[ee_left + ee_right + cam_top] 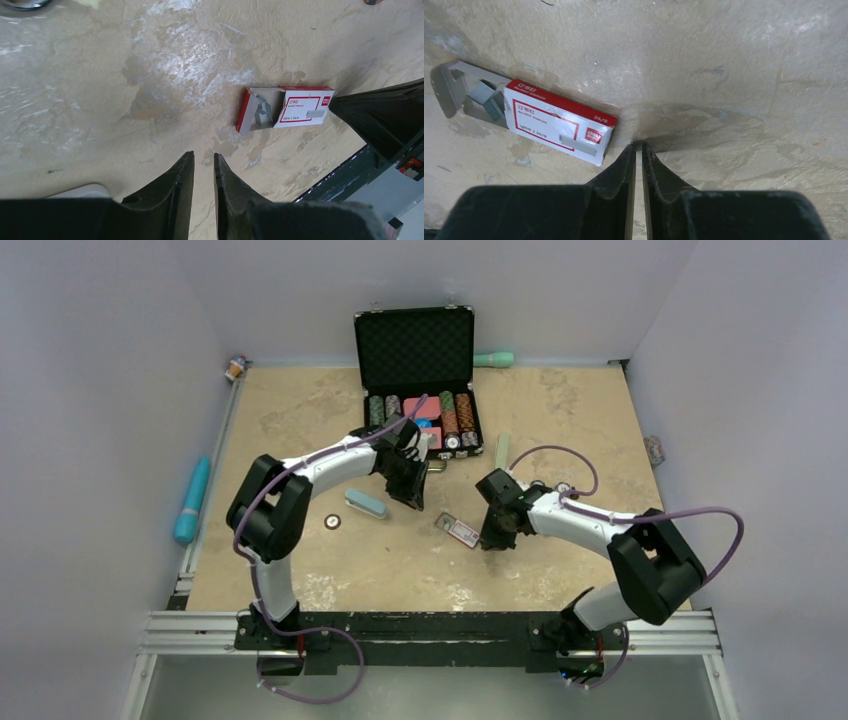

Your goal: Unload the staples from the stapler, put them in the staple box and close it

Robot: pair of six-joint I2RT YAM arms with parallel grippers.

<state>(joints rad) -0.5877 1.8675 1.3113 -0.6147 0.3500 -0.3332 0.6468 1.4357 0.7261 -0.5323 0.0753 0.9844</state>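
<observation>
Grey metal staples (pixel 262 112), matt cardboard box (pixel 305 107)

This is a robotics lab test cell. Plain white panels (pixel 100 360) wall in a tan, stone-patterned bench (pixel 300 410) on three sides. Two robot arms (pixel 300 480) stand bolted to a black bar on aluminium rails (pixel 440 625) at the near edge, and purple cables (pixel 310 690) loop from their bases. Props lie about, among them an open poker-chip case (pixel 415 350) and a red-and-white staple box (pixel 461 530).

Soft even light, apparently from overhead, pale glare on the table (pixel 200 65), faint shadows, wrist-view foregrounds slightly blurred.
</observation>
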